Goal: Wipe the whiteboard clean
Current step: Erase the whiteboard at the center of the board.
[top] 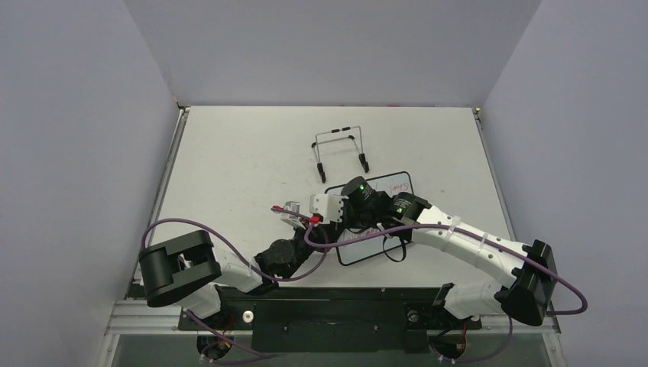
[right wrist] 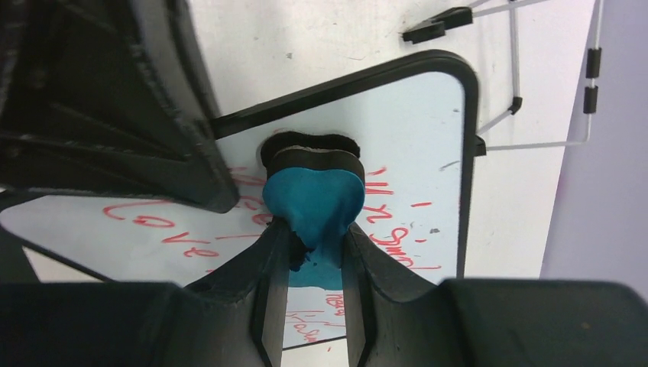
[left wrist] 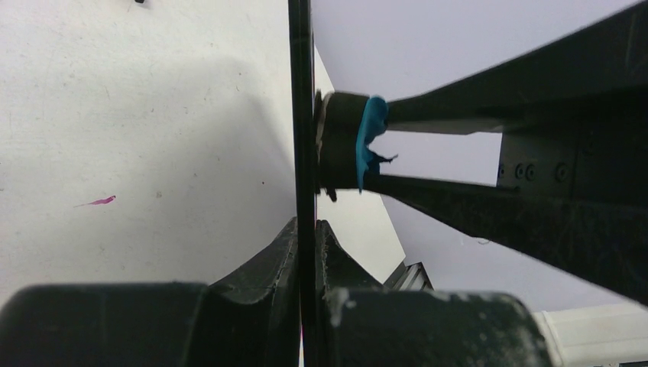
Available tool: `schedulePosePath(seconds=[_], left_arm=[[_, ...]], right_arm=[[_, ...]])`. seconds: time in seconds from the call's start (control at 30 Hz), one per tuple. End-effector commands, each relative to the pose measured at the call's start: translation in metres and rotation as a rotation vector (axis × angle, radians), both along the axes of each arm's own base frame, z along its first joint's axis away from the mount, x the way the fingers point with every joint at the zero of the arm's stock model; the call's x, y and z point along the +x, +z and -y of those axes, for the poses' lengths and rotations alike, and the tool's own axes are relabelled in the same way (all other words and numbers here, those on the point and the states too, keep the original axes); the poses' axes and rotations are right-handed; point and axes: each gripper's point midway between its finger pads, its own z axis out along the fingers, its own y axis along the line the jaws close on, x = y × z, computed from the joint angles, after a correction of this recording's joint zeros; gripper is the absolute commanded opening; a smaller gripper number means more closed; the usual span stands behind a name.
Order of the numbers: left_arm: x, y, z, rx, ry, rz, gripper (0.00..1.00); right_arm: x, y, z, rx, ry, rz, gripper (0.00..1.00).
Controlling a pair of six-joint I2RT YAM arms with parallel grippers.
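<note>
Whiteboard (top: pixel 390 186) sat on near side of wire stand (top: pixel 338 134), just right of table (top: pixel 244 168) centre, mostly hidden under both arms. Left gripper (left wrist: pixel 306 245) was pinched narrow on whiteboard's black frame edge. Right gripper (right wrist: pixel 313 233) was clamped on blue eraser (right wrist: pixel 309 195), with eraser's black felt pad pressed against board face. Red handwriting (right wrist: pixel 397 237) crossed board. Only "Love" was readable; other lines were upside down and too scrawled to read.
</note>
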Motion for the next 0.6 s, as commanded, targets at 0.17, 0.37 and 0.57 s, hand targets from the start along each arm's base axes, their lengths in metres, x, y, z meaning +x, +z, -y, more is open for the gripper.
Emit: schedulePosePath(seconds=[0.17,0.37,0.57], left_arm=[[-0.003,0.068,0.006,-0.241,-0.032,0.092,0.00],[-0.004,0.064,0.009,-0.221,-0.053,0.104,0.00],[-0.007,0.064,0.013,-0.231,-0.081,0.116,0.00]], right_arm=[[0.028,0.024,0.002,0.125,-0.149,0.035,0.00],[-0.023,-0.002,0.002,0.037,0.151,-0.145,0.00],[-0.014,0.004,-0.006,0.078,0.076,-0.139,0.00]])
